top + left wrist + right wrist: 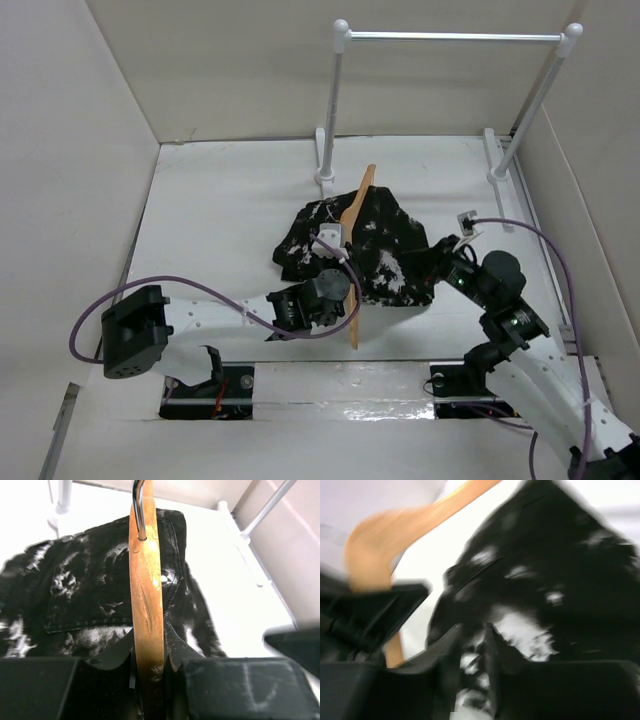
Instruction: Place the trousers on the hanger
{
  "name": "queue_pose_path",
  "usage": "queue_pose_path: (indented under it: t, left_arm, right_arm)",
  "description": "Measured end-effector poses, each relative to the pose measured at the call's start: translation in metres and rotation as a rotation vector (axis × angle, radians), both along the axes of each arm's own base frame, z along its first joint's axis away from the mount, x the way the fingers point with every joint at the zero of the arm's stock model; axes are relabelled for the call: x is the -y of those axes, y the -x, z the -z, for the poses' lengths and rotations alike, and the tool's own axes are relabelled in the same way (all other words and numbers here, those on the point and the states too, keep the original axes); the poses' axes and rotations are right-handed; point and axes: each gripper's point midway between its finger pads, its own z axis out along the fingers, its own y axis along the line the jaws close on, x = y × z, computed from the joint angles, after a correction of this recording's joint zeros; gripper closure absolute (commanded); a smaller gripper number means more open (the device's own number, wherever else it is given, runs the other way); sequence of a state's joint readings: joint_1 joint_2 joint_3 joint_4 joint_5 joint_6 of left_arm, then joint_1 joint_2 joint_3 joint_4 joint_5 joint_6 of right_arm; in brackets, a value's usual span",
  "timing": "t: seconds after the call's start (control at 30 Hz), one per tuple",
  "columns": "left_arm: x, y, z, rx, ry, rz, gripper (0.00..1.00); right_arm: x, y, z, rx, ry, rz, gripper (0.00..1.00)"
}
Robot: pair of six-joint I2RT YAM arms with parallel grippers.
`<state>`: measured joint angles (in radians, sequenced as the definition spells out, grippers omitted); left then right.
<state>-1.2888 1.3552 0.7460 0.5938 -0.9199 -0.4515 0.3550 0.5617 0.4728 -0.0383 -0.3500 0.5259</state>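
wooden hanger (146, 595) in left fingers (177, 647) | hook (138, 510) cropped | right-wrist view blurred

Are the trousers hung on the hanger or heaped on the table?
Hung. The trousers hang over the hanger; the hanger, pinched in the left tool, sits above the table.

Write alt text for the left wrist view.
The left claw clamps a tan wooden hanger, which runs up the frame to its metal hook. From it hang crumpled black, white-splattered trousers above a white table.
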Motion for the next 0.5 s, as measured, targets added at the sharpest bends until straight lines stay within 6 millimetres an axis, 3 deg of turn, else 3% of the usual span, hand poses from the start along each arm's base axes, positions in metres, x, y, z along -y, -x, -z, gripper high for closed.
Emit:
queue_pose_path:
  t: [0.1, 0.2, 0.37, 0.5]
  left_arm:
    - [0.002, 0.000, -0.014, 0.009, 0.010, 0.006, 1.00]
    - [0.004, 0.001, -0.013, 0.003, -0.013, 0.020, 1.00]
    - [0.008, 0.004, -0.010, -0.020, -0.046, 0.050, 1.00]
    - [0.011, 0.005, -0.009, -0.037, -0.045, 0.063, 1.00]
  right_arm:
    - [-0.035, 0.037, -0.014, 0.042, -0.059, -0.149, 0.79]
    - [-0.060, 0.066, -0.010, 0.038, -0.069, -0.258, 0.63]
    - [-0.096, 0.088, 0.009, 0.005, -0.018, -0.346, 0.39]
    - [-0.110, 0.088, 0.033, -0.027, 0.061, -0.326, 0.38]
